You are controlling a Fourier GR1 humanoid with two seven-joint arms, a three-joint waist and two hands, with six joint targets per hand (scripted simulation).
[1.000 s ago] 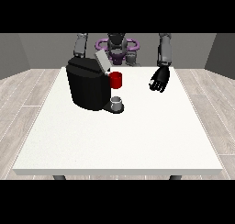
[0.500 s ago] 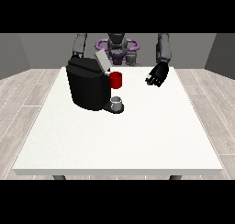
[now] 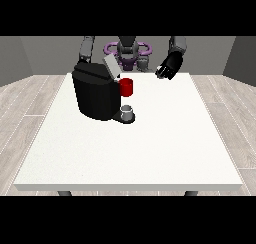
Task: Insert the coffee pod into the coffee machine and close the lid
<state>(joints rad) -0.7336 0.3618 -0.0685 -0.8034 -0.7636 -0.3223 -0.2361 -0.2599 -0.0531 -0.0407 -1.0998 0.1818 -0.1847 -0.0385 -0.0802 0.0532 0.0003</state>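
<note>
Hand at the view's right (image 3: 169,67) hangs raised above the far edge of the white table (image 3: 150,148), well to the right of the black coffee machine (image 3: 97,93), and you see its fingers curled downward around the coffee pod. You have pale wood flooring and grey walls around the table. At the machine, the grey lid (image 3: 111,66) stands tilted open, a red thing at the machine (image 3: 127,87) sits at its front, and a grey thing (image 3: 127,110) rests on its base just below.
</note>
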